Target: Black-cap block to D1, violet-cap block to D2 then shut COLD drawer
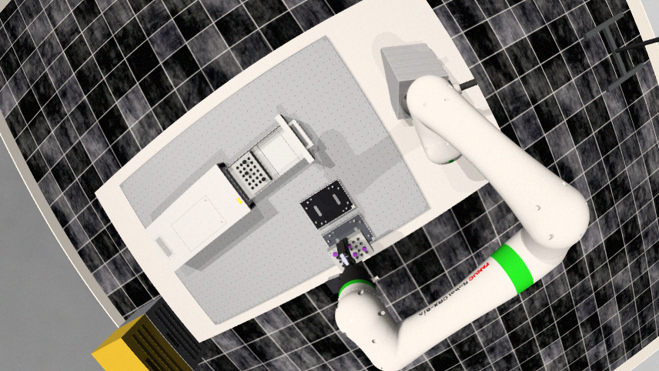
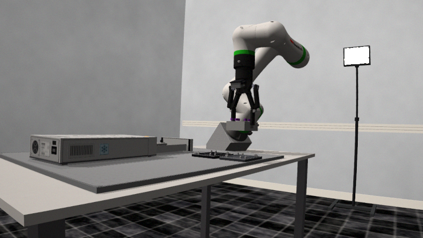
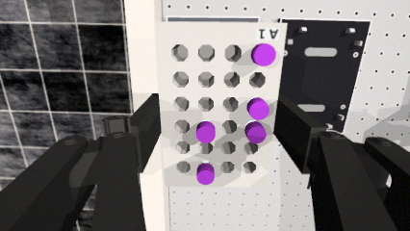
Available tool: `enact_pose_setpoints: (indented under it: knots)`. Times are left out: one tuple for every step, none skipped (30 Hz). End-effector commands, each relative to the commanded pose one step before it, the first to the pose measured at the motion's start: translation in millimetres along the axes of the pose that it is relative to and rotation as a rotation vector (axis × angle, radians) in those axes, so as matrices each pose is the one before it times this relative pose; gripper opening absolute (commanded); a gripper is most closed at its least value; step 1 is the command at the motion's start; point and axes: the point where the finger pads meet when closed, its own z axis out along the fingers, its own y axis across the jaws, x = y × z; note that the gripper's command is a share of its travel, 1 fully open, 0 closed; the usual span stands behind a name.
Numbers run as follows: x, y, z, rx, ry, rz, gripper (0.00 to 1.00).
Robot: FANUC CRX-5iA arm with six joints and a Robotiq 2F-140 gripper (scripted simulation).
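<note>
1. Violet-capped block (image 3: 218, 103) hangs level, clamped by its long sides by the gripper (image 3: 217, 132), above D2 (image 1: 349, 228) near the tabletop's robot-side edge.
2. Long axis seems aligned with D2; A1 corner faces D1 (image 1: 328, 203).
3. Step: placing. Next: centre, lower straight inside locators.

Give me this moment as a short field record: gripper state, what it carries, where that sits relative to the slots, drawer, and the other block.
gripper: black two-finger gripper, shut on the pale grey violet-capped cooling block
tubes: five violet caps visible
position: held high above the table, over the far slot D2, level
D1: black slot plate, no block on it
drawer: COLD's pale drawer open
other block: white black-capped cooling block in the drawer
</note>
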Motion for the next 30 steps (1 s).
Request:
enact_pose_setpoints:
  knots:
    - [0.37, 0.08, -0.77, -0.00069, 0.00155, -0.00045, 0.1]
    - [0.0, 0.0, 0.0, 0.0, 0.0, 0.0, 0.1]
    - [0.0, 0.0, 0.0, 0.0, 0.0, 0.0, 0.1]
    - [0.0, 0.0, 0.0, 0.0, 0.0, 0.0, 0.1]
    - [0.0, 0.0, 0.0, 0.0, 0.0, 0.0, 0.1]
    - [0.0, 0.0, 0.0, 0.0, 0.0, 0.0, 0.1]
    - [0.0, 0.0, 0.0, 0.0, 0.0, 0.0, 0.1]
    - [0.0, 0.0, 0.0, 0.0, 0.0, 0.0, 0.1]
    - [0.0, 0.0, 0.0, 0.0, 0.0, 0.0, 0.1]
    - [0.0, 0.0, 0.0, 0.0, 0.0, 0.0, 0.1]
    - [0.0, 0.0, 0.0, 0.0, 0.0, 0.0, 0.1]
    - [0.0, 0.0, 0.0, 0.0, 0.0, 0.0, 0.1]
    - [0.0, 0.0, 0.0, 0.0, 0.0, 0.0, 0.1]
    - [0.0, 0.0, 0.0, 0.0, 0.0, 0.0, 0.1]
    - [0.0, 0.0, 0.0, 0.0, 0.0, 0.0, 0.1]
    - [0.0, 0.0, 0.0, 0.0, 0.0, 0.0, 0.1]
    - [0.0, 0.0, 0.0, 0.0, 0.0, 0.0, 0.1]
    - [0.0, -0.05, 4.63, 0.00002, 0.00003, -0.00008, 0.1]
    - [0.01, 0.0, 4.63, 0.00002, 0.00001, -0.00002, 0.1]
    - [-0.02, 0.01, 4.58, 0.00001, 0.00001, 0.00002, 0.1]
    - [-0.01, 0.01, 4.41, 0.00001, 0.00001, 0.00002, 0.1]
    - [0.01, 0.0, 4.2, 0.00001, 0.00001, 0.0, 0.1]
    - [0.01, 0.0, 3.99, 0.00001, 0.00001, 0.0, 0.1]
    - [0.02, -0.01, 3.78, 0.00001, 0.00001, 0.0, 0.1]
    - [0.02, -0.01, 3.57, 0.00001, 0.00001, 0.0, 0.1]
    - [0.02, -0.01, 3.36, 0.00001, 0.00001, 0.0, 0.1]
    - [0.02, 0.0, 3.17, 0.00001, 0.00001, 0.00001, 0.1]
    - [0.02, 0.0, 2.99, 0.00001, 0.00001, 0.00001, 0.1]
    - [0.02, 0.0, 2.81, 0.00001, 0.00001, 0.00001, 0.1]
    - [0.01, 0.0, 2.64, 0.00001, 0.00001, 0.0, 0.1]
